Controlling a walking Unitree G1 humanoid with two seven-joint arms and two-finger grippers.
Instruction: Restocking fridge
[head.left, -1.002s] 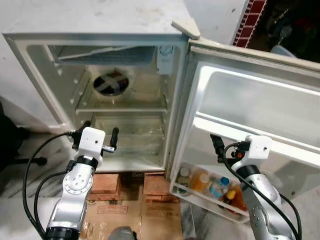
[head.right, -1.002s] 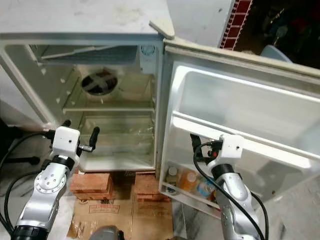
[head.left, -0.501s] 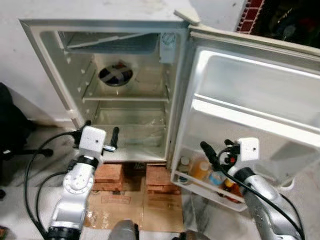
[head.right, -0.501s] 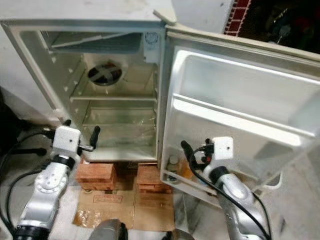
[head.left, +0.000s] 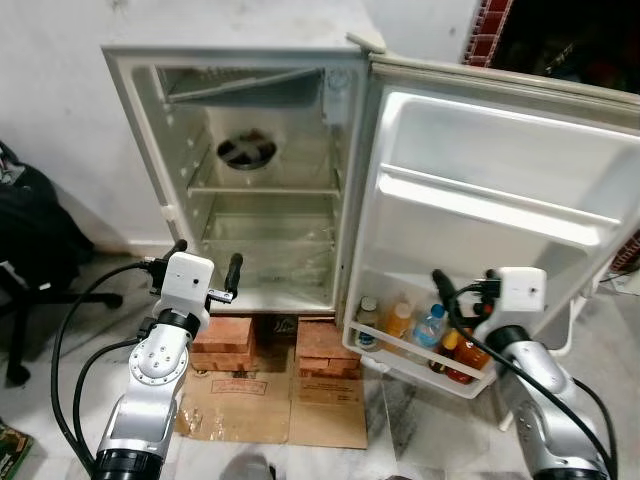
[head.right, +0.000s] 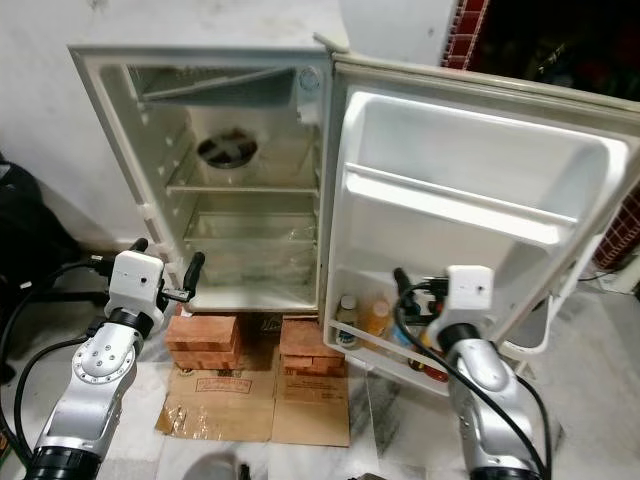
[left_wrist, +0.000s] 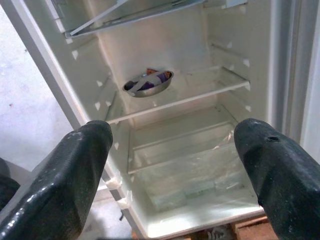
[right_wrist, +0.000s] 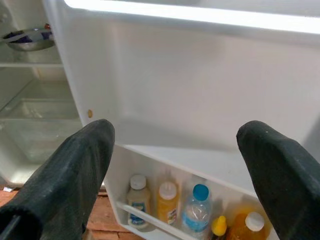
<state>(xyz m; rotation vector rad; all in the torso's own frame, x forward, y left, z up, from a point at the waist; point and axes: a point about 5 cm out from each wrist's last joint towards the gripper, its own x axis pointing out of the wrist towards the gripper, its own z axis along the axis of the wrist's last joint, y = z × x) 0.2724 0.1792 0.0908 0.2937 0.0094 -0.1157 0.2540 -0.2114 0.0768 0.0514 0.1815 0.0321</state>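
The white fridge (head.left: 140, 130) stands open, its door (head.left: 500, 150) swung out to the right. Several bottles (head.left: 400, 322) stand in the door's bottom shelf (head.left: 400, 357): a white-capped one, an orange one, a water bottle (right_wrist: 195, 207) and darker ones. A metal bowl (left_wrist: 148, 82) sits on the upper glass shelf inside. My left gripper (head.left: 208, 252) is open and holds nothing; it hovers before the lower compartment. My right gripper (right_wrist: 175, 132) is open too, held just above and in front of the door-shelf bottles.
Red bricks (head.left: 225, 335) prop up the fridge, with flattened cardboard (head.left: 270, 410) on the floor before them. A black chair and bag (head.left: 30, 240) stand at the left. A white rack leg (head.left: 575, 320) sits behind the door at the right.
The whole view has pulled back, so the fridge looks smaller and more of the floor shows. Both grippers stay open. The right gripper dipped toward the door shelf, then rose a little.
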